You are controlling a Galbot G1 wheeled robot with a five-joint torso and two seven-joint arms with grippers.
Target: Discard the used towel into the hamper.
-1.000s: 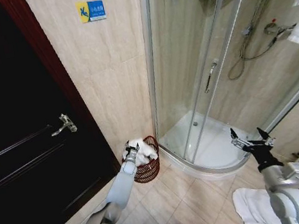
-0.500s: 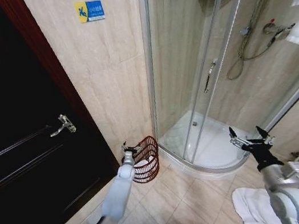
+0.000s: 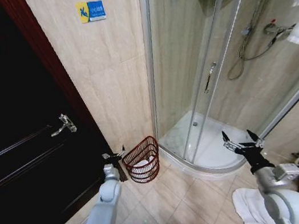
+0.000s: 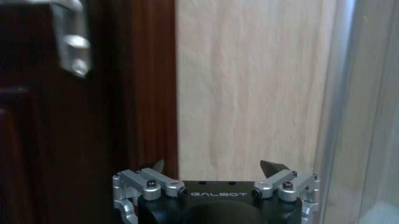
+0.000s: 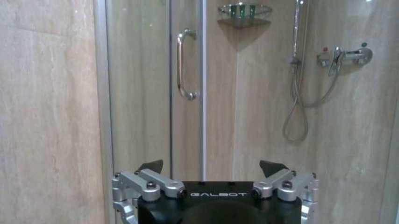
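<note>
Beside the hamper (image 3: 142, 159) rim, left pincer (image 3: 113, 155) hangs wide, holding nothing.

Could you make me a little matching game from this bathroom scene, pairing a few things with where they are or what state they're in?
Things:
1. hamper
2. left gripper
3. right gripper
4. towel

Places or states:
A. open and empty, raised before the shower door
B. lying inside the wire basket
C. standing on the floor between the dark door and the shower
D. open and empty, beside the basket's rim, in front of the dark door

Pairs: 1-C, 2-D, 3-A, 4-B
</note>
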